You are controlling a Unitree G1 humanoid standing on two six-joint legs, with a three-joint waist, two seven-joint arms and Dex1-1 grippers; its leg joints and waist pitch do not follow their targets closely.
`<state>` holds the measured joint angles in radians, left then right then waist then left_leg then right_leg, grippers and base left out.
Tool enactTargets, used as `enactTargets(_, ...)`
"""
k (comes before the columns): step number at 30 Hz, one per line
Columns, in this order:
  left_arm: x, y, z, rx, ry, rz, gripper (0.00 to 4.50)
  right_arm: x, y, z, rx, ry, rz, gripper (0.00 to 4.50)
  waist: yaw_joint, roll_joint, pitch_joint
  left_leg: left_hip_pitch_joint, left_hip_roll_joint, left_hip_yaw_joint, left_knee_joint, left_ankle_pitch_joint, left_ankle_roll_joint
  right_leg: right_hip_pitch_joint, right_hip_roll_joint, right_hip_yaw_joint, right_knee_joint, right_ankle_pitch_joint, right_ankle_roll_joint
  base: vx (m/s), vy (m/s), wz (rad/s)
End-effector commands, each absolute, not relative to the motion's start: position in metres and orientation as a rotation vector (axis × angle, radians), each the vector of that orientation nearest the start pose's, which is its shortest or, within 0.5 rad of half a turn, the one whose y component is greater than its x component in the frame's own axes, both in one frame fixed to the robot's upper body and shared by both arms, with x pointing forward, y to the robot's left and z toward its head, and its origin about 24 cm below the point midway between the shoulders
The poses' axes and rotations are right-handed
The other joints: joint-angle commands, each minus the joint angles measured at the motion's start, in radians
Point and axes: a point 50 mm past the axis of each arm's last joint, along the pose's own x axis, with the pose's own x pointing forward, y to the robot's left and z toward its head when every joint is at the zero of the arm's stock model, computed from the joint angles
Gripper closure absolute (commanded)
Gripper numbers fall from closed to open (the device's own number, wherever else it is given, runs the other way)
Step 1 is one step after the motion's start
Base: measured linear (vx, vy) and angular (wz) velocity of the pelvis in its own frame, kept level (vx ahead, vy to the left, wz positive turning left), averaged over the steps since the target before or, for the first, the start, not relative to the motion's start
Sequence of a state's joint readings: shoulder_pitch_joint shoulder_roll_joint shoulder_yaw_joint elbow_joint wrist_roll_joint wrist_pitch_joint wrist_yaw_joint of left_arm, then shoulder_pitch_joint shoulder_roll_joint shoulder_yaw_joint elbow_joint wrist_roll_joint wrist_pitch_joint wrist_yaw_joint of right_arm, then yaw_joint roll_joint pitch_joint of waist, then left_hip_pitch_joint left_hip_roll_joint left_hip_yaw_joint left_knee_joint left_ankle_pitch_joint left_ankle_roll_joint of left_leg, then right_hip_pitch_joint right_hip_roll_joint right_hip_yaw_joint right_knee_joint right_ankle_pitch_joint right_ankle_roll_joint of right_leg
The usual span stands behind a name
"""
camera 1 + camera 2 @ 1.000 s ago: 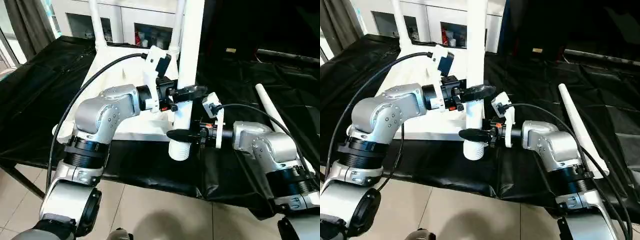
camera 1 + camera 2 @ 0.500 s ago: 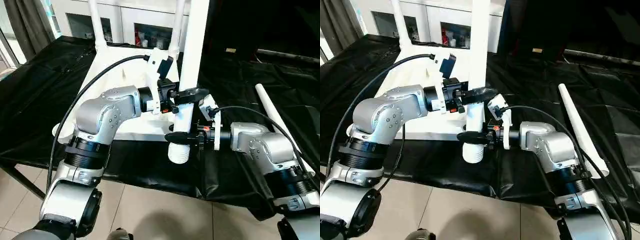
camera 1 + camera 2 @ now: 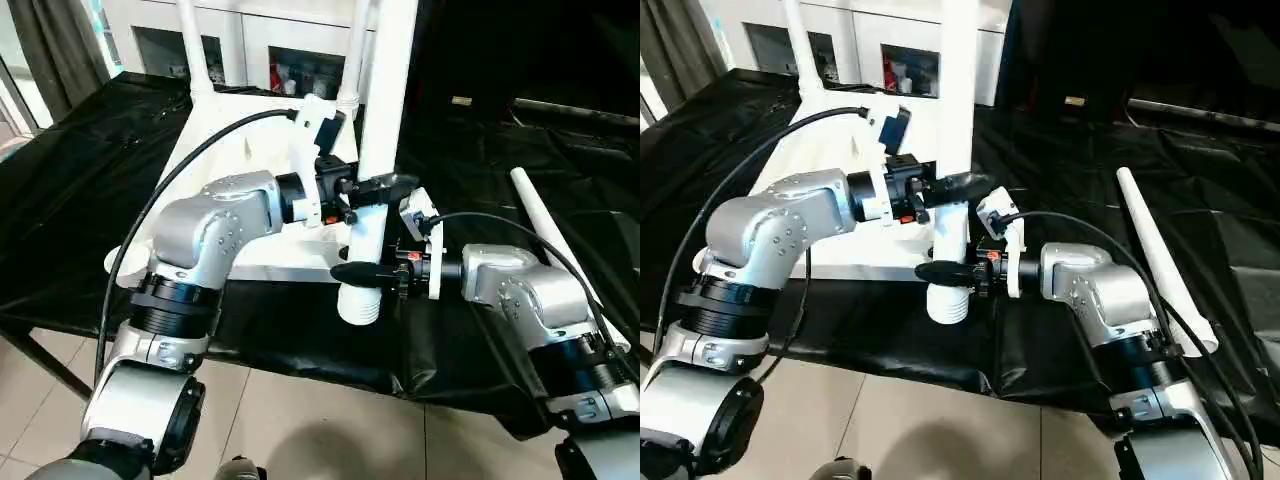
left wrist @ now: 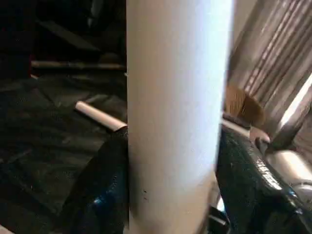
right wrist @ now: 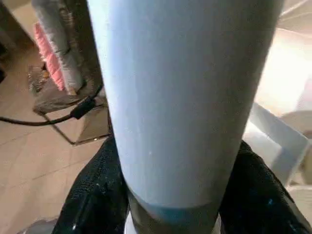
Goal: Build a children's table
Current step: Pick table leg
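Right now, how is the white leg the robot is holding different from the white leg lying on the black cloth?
The held leg stands nearly upright; the loose leg lies flat on the black cloth.
The held leg sits between both claws, the left claw above the right claw; nothing touches the loose leg.
The held leg's ribbed end hangs past the table's near edge; the loose leg rests to the right.
Both are long white tubes.

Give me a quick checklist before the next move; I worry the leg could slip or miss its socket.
1. Left hand closed on the upright leg: ok.
2. Right hand gripping the same leg lower down: ok.
3. Leg's ribbed end seated in a socket: not ok, it hangs off the tabletop edge.
4. Target socket in sight: cannot tell.
5. Spare leg lying apart on the black cloth: ok.
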<state>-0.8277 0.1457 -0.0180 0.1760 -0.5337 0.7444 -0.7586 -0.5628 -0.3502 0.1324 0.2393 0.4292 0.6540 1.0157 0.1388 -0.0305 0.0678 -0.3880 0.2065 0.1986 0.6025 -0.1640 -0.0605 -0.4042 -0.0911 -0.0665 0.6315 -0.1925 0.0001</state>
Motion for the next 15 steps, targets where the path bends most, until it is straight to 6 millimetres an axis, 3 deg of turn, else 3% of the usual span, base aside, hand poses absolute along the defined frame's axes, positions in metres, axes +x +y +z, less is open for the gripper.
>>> enactTargets(1,0.337,0.064,0.209,-0.287,-0.043,-1.156,1.54,0.317,-0.127,0.104,0.176,0.341,1.123,2.59,-0.005,-0.003,-0.087,0.019,0.019,-0.012,-0.058,-0.103,0.004,0.06,-0.049,0.04,-0.063,-0.039,-0.236,0.0,0.0,0.0)
enactTargets(5,0.351,0.077,0.223,-0.387,-0.277,-0.959,1.49,0.328,-0.129,0.107,0.212,0.239,0.967,2.59,-0.007,-0.009,-0.086,0.02,0.019,-0.012,-0.059,-0.119,-0.001,0.06,-0.05,0.041,-0.067,-0.06,-0.221,0.0,0.0,0.0)
enactTargets(8,0.356,0.085,0.22,-0.423,-0.283,-0.906,1.49,0.333,-0.129,0.108,0.258,0.167,0.869,2.59,-0.009,-0.004,-0.088,0.022,0.018,-0.012,-0.06,-0.124,-0.007,0.057,-0.048,0.04,-0.067,-0.085,-0.2,0.0,0.0,0.0)
enactTargets(9,0.363,0.094,0.208,-0.371,-0.19,-0.867,1.49,0.339,-0.136,0.109,0.252,0.132,0.757,2.59,-0.01,0.004,-0.088,0.024,0.019,-0.013,-0.06,-0.118,-0.011,0.055,-0.047,0.041,-0.065,-0.074,-0.198,0.0,0.0,0.0)
enactTargets(10,0.365,0.096,0.204,-0.355,-0.161,-0.855,1.49,0.34,-0.138,0.108,0.25,0.124,0.724,2.59,-0.013,0.003,-0.087,0.025,0.017,-0.012,-0.062,-0.119,-0.017,0.05,-0.044,0.041,-0.065,-0.083,-0.184,0.0,0.0,0.0)
enactTargets(11,0.367,0.099,0.196,-0.213,-0.132,-0.842,1.49,0.343,-0.142,0.108,0.22,0.117,0.671,2.59,-0.014,0.004,-0.088,0.026,0.016,-0.013,-0.063,-0.124,-0.021,0.052,-0.043,0.04,-0.065,-0.09,-0.18,0.0,0.0,0.0)
enactTargets(12,0.367,0.099,0.191,-0.111,-0.123,-0.838,1.49,0.344,-0.145,0.108,0.199,0.112,0.638,2.59,-0.015,0.005,-0.088,0.027,0.017,-0.016,-0.066,-0.128,-0.027,0.051,-0.043,0.04,-0.072,-0.114,-0.15,0.0,0.0,0.0)
enactTargets(14,0.367,0.102,0.168,0.169,-0.036,-0.882,1.49,0.346,-0.154,0.107,0.145,0.105,0.575,2.59,-0.019,0.009,-0.088,0.029,0.019,-0.015,-0.067,-0.127,-0.038,0.05,-0.044,0.041,-0.07,-0.1,-0.15,0.0,0.0,0.0)
enactTargets(15,0.366,0.103,0.163,0.221,-0.015,-0.894,1.49,0.346,-0.156,0.107,0.134,0.104,0.565,2.59,-0.019,0.007,-0.089,0.029,0.019,-0.017,-0.068,-0.124,-0.035,0.05,-0.043,0.041,-0.071,-0.1,-0.141,0.0,0.0,0.0)
